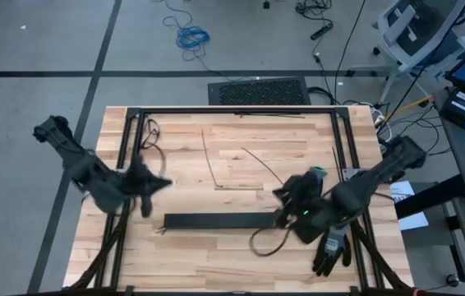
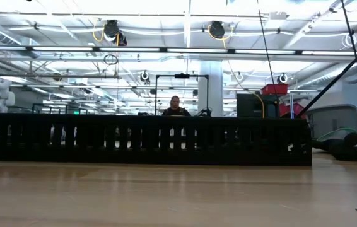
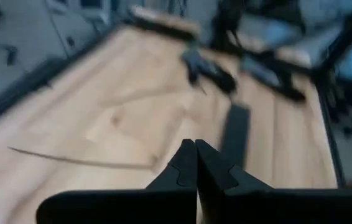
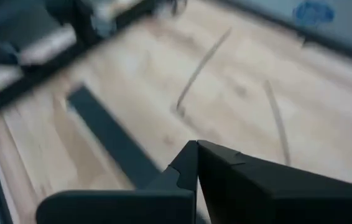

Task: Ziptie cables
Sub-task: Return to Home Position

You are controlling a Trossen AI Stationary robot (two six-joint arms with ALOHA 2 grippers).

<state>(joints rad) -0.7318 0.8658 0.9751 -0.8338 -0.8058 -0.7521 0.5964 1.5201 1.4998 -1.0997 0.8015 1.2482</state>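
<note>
From above, the closed black cable duct [image 1: 220, 221] lies near-centre on the wooden table [image 1: 216, 263], with the left gripper [image 1: 152, 191] and right gripper [image 1: 286, 201] by its ends; thin cables are in view. Low down, a person [image 2: 176, 106] shows beyond it under bright ceiling lights [image 2: 185, 7]. Both wrist views show jaws together.

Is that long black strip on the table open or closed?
Closed, apparently: from above, the black strip shows one unbroken dark top, with nothing visible inside it.
</note>
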